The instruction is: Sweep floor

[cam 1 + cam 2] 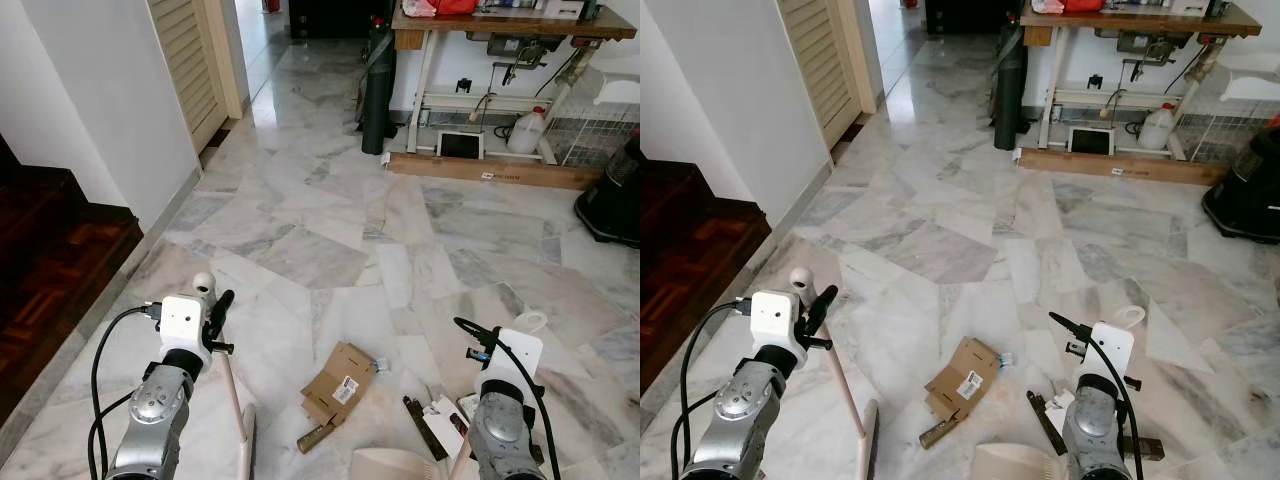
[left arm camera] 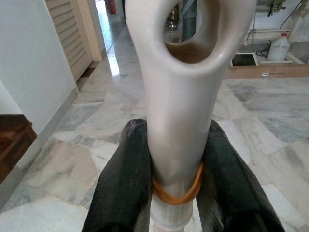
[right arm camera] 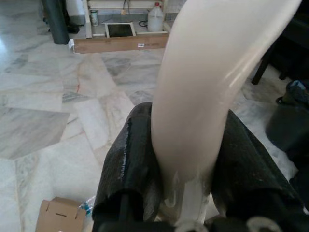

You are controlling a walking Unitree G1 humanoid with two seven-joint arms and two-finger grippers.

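**Robot holds broom and dustpan over litter on a marble floor**

The likeliest slip, judging from this view, is the broom point(image 1: 236, 400) twisting or sliding in its grip. The left gripper point(image 2: 176, 179) clamps only the smooth cream handle near its top loop, above an orange rubber band point(image 2: 175, 193), so a hard push against the flattened cardboard box point(image 1: 338, 385) could turn the handle between the fingers. The box may also be too large and light to sweep cleanly; it could skid past the dustpan point(image 1: 395, 464) at the bottom centre of the frame.

The left gripper, lower left, is closed narrow around the broom handle, both black fingers pressing its sides. The right gripper point(image 3: 188, 169), lower right, is likewise closed tight on the pale dustpan handle point(image 3: 212, 82).

The litter lies low in the frame between the arms: the box, and a dark strip point(image 1: 420, 420) with white scraps just right of it.
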